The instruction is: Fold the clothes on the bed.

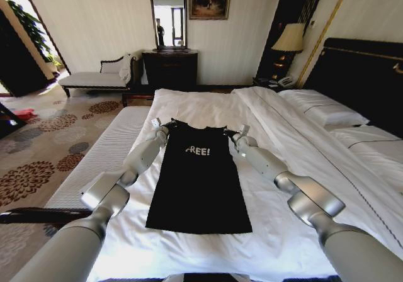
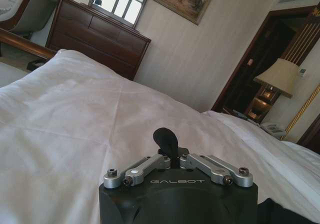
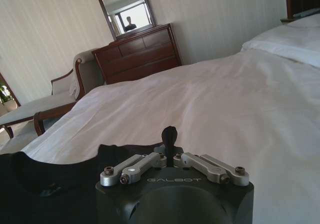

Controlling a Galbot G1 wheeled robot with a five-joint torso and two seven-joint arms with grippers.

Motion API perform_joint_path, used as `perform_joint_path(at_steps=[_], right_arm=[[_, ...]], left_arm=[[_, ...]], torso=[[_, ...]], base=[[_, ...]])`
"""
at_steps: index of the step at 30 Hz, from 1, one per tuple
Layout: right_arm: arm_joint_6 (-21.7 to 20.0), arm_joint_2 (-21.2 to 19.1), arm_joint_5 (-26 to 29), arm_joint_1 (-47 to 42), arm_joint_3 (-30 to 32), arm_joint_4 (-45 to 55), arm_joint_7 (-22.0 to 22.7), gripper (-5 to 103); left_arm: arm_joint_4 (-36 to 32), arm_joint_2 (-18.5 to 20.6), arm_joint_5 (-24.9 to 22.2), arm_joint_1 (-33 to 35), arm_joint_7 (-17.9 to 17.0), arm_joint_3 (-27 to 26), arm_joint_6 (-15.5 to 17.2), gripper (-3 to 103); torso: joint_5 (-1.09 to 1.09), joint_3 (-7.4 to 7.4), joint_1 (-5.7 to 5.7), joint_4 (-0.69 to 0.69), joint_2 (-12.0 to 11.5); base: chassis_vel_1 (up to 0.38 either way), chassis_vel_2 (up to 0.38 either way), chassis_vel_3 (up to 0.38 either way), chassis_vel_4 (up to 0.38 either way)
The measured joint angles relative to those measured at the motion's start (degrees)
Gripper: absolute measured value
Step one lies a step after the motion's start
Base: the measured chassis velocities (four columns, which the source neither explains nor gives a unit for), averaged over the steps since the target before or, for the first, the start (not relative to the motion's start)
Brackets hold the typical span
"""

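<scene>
Bed [image 1: 208, 106] takes up the centre and right of the head view. Black T-shirt [image 1: 198, 178] lies flat mid-frame, sleeves already tucked in, collar toward the top. Left gripper [image 1: 161, 127] and right gripper [image 1: 237, 134] sit at the shoulder corners, fingers pinched shut, prob on fabric. Lift both evenly, keep the top edge taut, and bring it straight to the hem.

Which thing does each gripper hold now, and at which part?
The left gripper and right gripper are each shut at a shoulder corner of the black T-shirt; whether fabric is pinched cannot be told.
</scene>
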Motion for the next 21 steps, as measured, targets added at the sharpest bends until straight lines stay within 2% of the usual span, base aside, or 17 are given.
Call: perform_joint_path(at_steps=[6,8,21], right_arm=[[1.5,-3.6,-3.3,-3.7,2.1,5.8,0.0,1],[2.5,-5.7,-4.8,-6.3,3.5,10.0,-0.1,1],[4.7,-10.7,-7.9,-13.0,5.5,24.4,1.0,1]], left_arm=[[-6.8,3.5,0.0,4.3,-1.2,-1.5,-0.2,2],[-11.5,5.5,-0.3,6.8,-1.8,-2.5,-0.7,2],[-28.9,11.9,-2.0,17.2,-5.1,-6.1,-0.9,2]], torso=[[0.0,0.0,-0.01,0.01,0.0],[0.01,0.0,0.0,0.01,0.0],[0.01,0.0,-0.01,0.03,0.0]], base=[[0.0,0.0,0.0,0.0],[0.0,0.0,0.0,0.0],[0.0,0.0,0.0,0.0]])
